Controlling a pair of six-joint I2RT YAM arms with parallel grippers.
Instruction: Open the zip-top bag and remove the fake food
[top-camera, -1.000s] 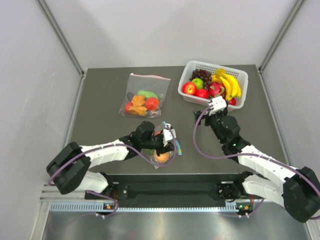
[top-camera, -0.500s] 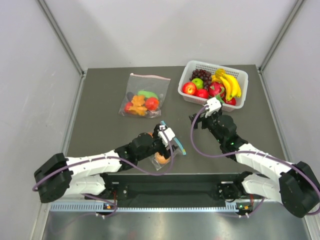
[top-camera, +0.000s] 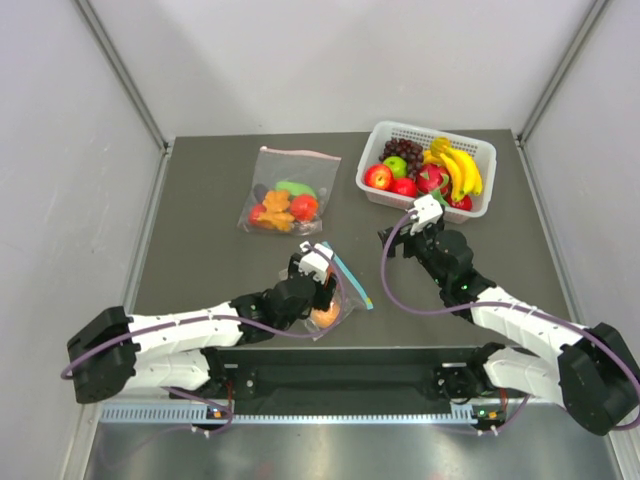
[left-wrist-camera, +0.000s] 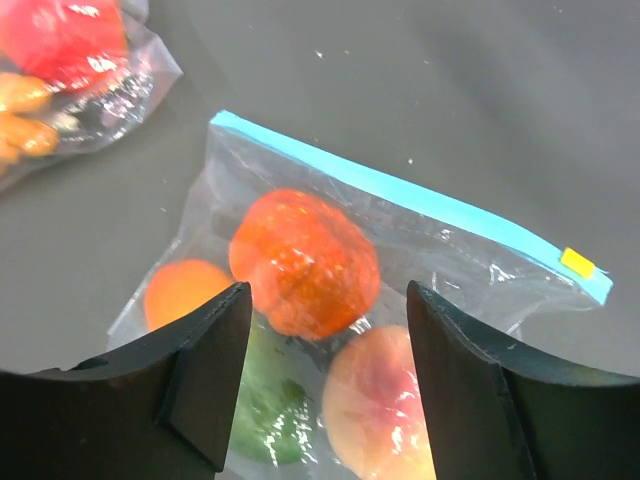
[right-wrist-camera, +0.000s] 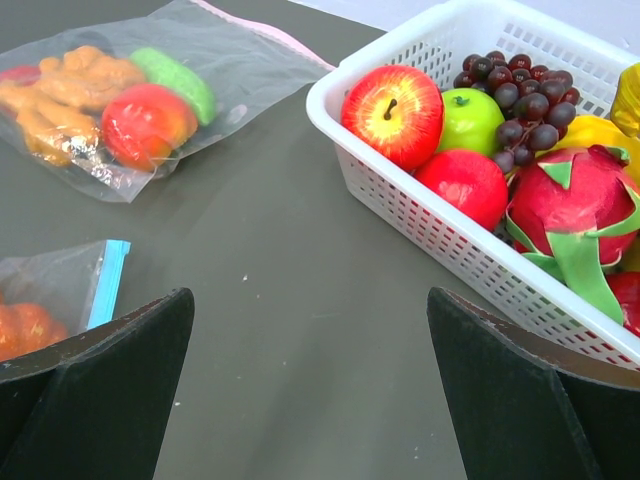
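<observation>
The zip-top bag (left-wrist-camera: 440, 250) lies flat on the dark table, and its teal-blue zip strip (left-wrist-camera: 400, 195) runs straight along its far edge. The fake food is inside it: an orange-red piece (left-wrist-camera: 305, 262), an orange one (left-wrist-camera: 180, 292), a peach one (left-wrist-camera: 380, 400) and a green one (left-wrist-camera: 265, 420). My left gripper (left-wrist-camera: 328, 295) hovers open just above the bag (top-camera: 338, 298), one finger on each side of the pieces, gripping nothing. My right gripper (top-camera: 420, 215) stands wide open and empty over bare table (right-wrist-camera: 310, 300), to the right of the bag's corner (right-wrist-camera: 55, 285).
A larger clear bag with a pink-red strip (top-camera: 287, 192) holding other pieces lies at the back left. A white basket (right-wrist-camera: 420, 225) of fruit stands at the back right (top-camera: 400, 128), just beyond my right gripper.
My left gripper has opened and let go of the zip-top bag, which now lies flat. The left arm has shifted slightly left. The right gripper dropped a little and stayed open.
</observation>
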